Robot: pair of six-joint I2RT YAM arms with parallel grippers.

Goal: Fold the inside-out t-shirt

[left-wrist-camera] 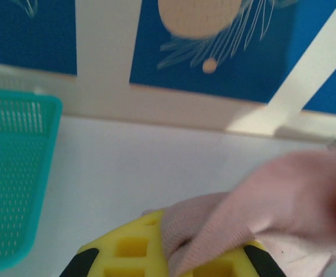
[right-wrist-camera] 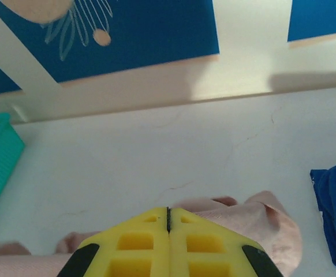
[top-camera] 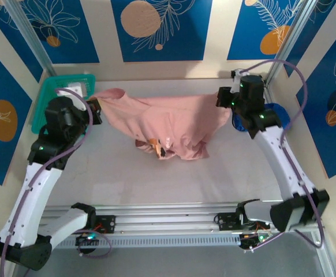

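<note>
**A:** Where is the dusty salmon-pink cloth t-shirt point(top-camera: 168, 124)?

**B:** It's held up in the air over the far half of the pale grey table point(top-camera: 127, 179), toward 12 o'clock from the table's middle in the top view. It is stretched sideways between the two arms, and its loose lower edge bunches toward 6 o'clock.

**A:** And the left gripper point(top-camera: 97, 109)?

**B:** It's at the shirt's 9 o'clock end. In the left wrist view its yellow fingers point(left-wrist-camera: 127, 251) pinch a fold of the pink cloth between them.

**A:** The right gripper point(top-camera: 224, 101)?

**B:** At the 3 o'clock end. In the right wrist view its yellow fingers point(right-wrist-camera: 139, 242) are pressed flat together, leaving only a thin seam. Pink cloth is bunched just past the tips, and some of it is caught.

**A:** What else is there?

**B:** A teal plastic mesh basket point(top-camera: 47, 86) sits in the 10 o'clock corner, just beyond the left gripper. A royal-blue cloth garment point(top-camera: 279, 111) lies at 2 o'clock behind the right arm. A strip of bare table separates it from the pink cloth.
</note>
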